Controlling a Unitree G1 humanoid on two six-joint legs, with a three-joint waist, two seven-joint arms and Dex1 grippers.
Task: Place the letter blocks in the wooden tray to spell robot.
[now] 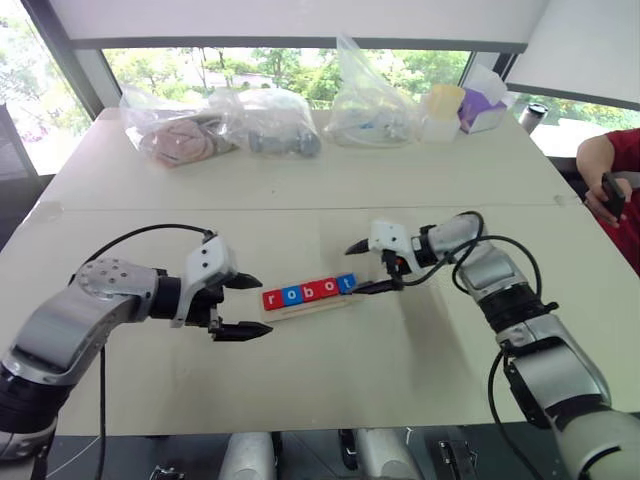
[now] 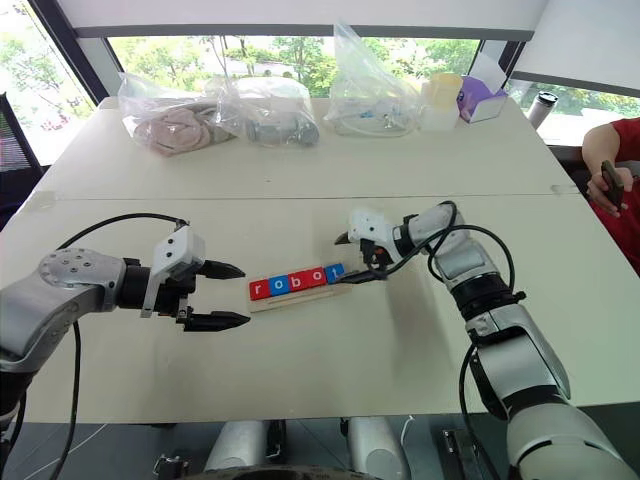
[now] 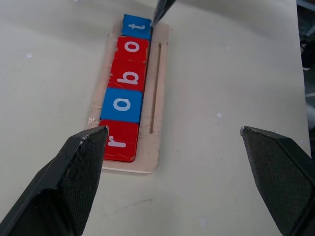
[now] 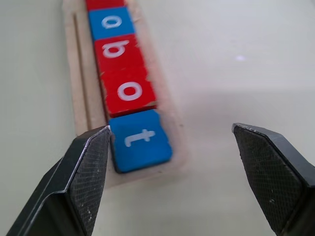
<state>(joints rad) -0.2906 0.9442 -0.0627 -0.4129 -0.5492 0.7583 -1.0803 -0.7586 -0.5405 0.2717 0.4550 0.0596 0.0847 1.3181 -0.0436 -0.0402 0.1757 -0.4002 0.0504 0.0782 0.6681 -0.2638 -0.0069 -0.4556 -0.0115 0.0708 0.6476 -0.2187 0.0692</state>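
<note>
Left eye view: five blocks (image 1: 309,290) in a row on the tray (image 1: 312,306), mid-bench (image 1: 330,380), spelling r, o, b, o, t from the robot's left to its right. Red r, blue o, red b, red o, blue t. Rows touching edge to edge, filling the tray's far side; bare strip with a thin groove along the near side.

Left claw (image 1: 246,306) just off the tray's left end, pointing at it, spread wide, holding nothing. Left wrist view: both fingers (image 3: 64,182) far apart, r block (image 3: 117,141) close by one of them, tray end (image 3: 147,162) between the two.

Right claw (image 1: 366,267) at the tray's right end, also spread wide and empty. Upper fingertip raised clear above the bench, lower fingertip low beside the t block (image 1: 346,283). Right wrist view: t block (image 4: 141,140) sitting slightly askew, its outer corner overlapping the tray's end rim; one finger (image 4: 74,182) right next to that block, touching or a hair apart, hard to call from this angle.

Far edge of the bench: three clear plastic bags (image 1: 270,120) with bundled contents, a pale cup (image 1: 444,108) and a purple-and-white box (image 1: 484,106). Far right: a person's red sleeve (image 1: 618,150) and a hand (image 1: 608,196) holding a dark object.
</note>
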